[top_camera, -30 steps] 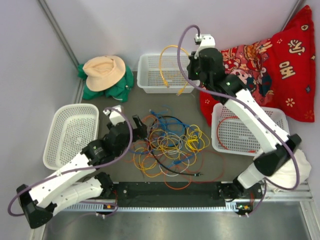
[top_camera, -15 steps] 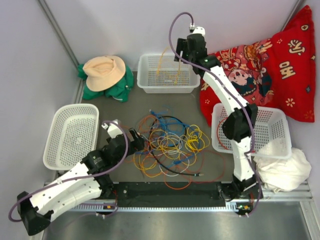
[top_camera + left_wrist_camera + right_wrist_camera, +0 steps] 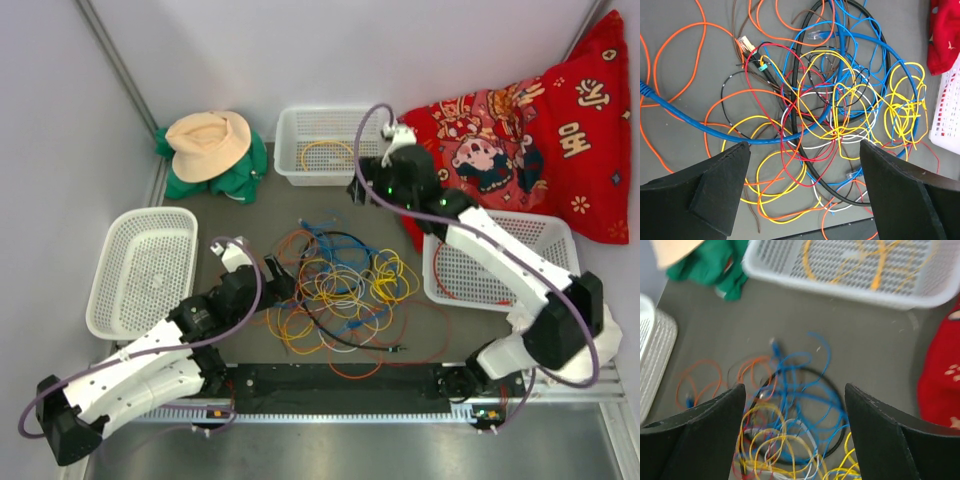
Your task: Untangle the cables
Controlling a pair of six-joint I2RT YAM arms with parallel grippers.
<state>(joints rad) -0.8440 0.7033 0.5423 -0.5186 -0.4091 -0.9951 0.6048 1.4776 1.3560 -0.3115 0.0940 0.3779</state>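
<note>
**A:** What's changing at the back of the table?

**B:** The right gripper (image 3: 794,389) is coming away from the back basket (image 3: 330,181). A second ago it was pinching a yellow cable and holding it up over that basket. Now its fingers are standing wide apart with nothing between them, and the yellow cable (image 3: 322,152) is lying coiled inside.

**A:** So one more cord is leaving the knot?

**B:** I'm reading it that way. The wrist is already pointing back down at the tangle (image 3: 340,295), which is lying on the table between the two arms (yellow, blue, red, orange, white and black, all looping through one another).

**A:** And the left side?

**B:** The left gripper (image 3: 804,144) is hovering over the left part of the pile, jaws spread and empty, touching no cord. It has come down several centimetres in the last second.

**A:** Where is that leaving the job?

**B:** Most of it is still waiting, I'd say, because the heap is looking dense. The blue cable (image 3: 690,119) trailing out to the left seems the loosest strand, though the red and yellow loops are crossing it further in.
</note>
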